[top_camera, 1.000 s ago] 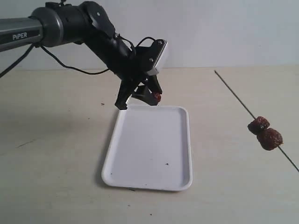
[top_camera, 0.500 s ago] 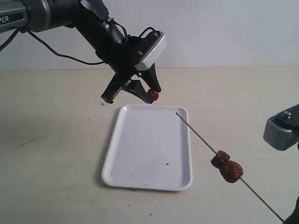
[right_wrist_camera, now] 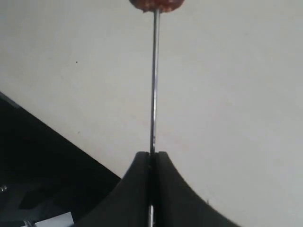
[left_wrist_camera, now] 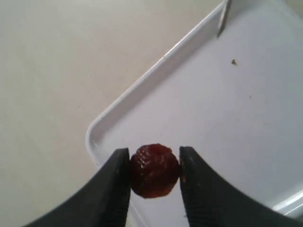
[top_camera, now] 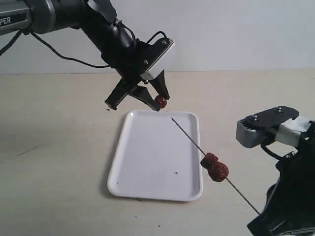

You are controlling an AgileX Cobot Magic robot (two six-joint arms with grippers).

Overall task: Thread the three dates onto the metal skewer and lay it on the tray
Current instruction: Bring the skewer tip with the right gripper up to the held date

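Note:
My left gripper (top_camera: 156, 100) (left_wrist_camera: 154, 158) is shut on one dark red date (top_camera: 161, 102) (left_wrist_camera: 154, 170), held just above the far rim of the white tray (top_camera: 147, 189) (left_wrist_camera: 227, 109). My right gripper (top_camera: 258, 215) (right_wrist_camera: 152, 155) is shut on the thin metal skewer (top_camera: 189, 136) (right_wrist_camera: 154, 80) at the lower right. Two dates (top_camera: 214, 167) sit threaded side by side on the rod, off the tray's right edge; one of them (right_wrist_camera: 156, 4) shows in the right wrist view. The skewer's free tip (left_wrist_camera: 221, 21) hangs over the tray, pointing toward the held date.
The beige tabletop (top_camera: 59, 147) surrounds the tray. A dark speck lies on the tray's floor. The black left arm (top_camera: 98, 29) reaches in from the upper left; the right arm's black body (top_camera: 275, 128) fills the lower right corner.
The right arm has come into view from the right, carrying the skewer and its two dates leftward until the tip lies over the tray. The left gripper with its date has barely shifted.

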